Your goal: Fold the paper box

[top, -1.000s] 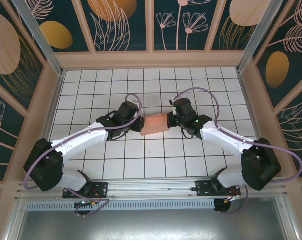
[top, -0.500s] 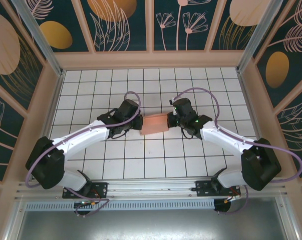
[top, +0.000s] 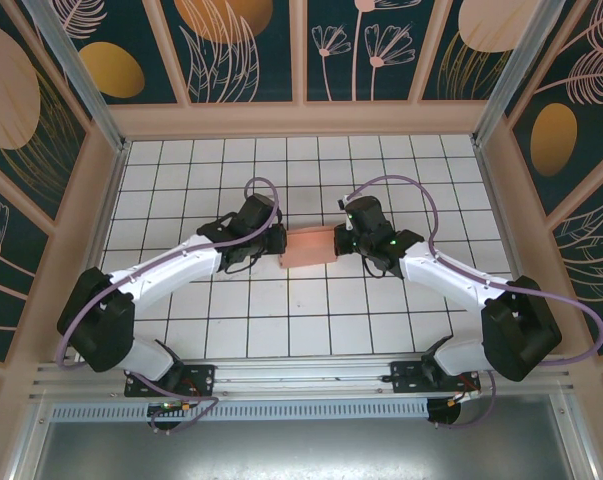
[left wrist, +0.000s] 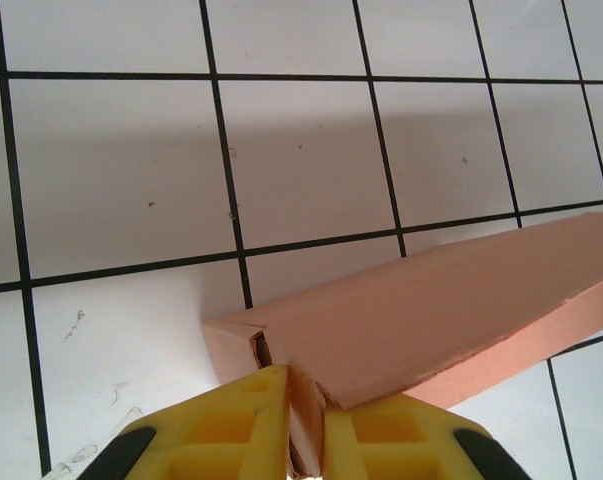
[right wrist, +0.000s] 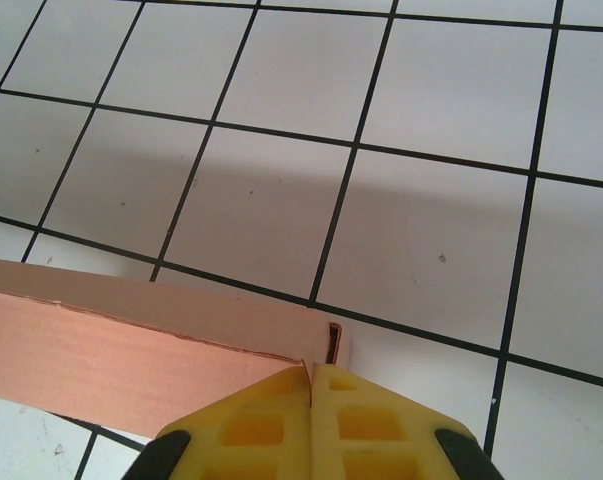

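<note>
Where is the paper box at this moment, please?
In the top view, the paper box is at the middle of the tiled table, between the left hand and the right hand, each pinching one end.

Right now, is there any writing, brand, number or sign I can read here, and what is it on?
No readable text anywhere.
The paper box: plain salmon-pink cardboard, no print.
Left hand and right hand: plain yellow, unmarked.
Tiled table: black grid lines only.
Wall panels: painted leaves and flowers, no words.
Arm bases: any label too small to tell.
</note>
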Motion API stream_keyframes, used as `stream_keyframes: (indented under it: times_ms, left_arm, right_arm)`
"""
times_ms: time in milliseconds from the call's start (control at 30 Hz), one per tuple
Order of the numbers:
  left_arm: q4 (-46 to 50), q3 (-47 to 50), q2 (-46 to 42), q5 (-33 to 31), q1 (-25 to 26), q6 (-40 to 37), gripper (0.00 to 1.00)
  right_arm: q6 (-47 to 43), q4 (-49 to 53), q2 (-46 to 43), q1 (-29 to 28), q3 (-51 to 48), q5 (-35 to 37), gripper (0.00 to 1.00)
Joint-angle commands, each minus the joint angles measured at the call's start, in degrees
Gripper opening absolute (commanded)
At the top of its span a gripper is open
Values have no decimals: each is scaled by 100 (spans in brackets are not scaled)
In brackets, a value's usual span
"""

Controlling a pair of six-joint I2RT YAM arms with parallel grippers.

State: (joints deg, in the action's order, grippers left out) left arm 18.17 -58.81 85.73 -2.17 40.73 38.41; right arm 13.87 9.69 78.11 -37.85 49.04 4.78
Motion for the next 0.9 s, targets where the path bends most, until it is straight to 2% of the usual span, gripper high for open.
stream_keyframes:
  times_ms: [0,167,300,367,467,667,867]
  left_arm:
    - [-84,-244,137,372,18,284,14]
    - [-89,-218,111,420,19,231,14]
    - [176,-231,184,193,19,98,16]
    - [161,-161,164,201,17,76,20]
    - [64,-89,137,278,19,51,32]
    - [221,-355,77,295,22,-118,45]
    - [398,-514,-206,-102,23,-225,55]
  right_arm:
    - [-66,151,129,-117,171,-26,0]
    - [-77,143,142,-115,159,22,0]
    - [-60,122,150,-118,141,23,0]
    - [-62,91,152,-118,125,23,0]
    - [-124,24,139,-124,52,-6,0]
    - [-203,-168,82,-153,-188,23,0]
    - [-192,-231,73,-153,-221,93,0]
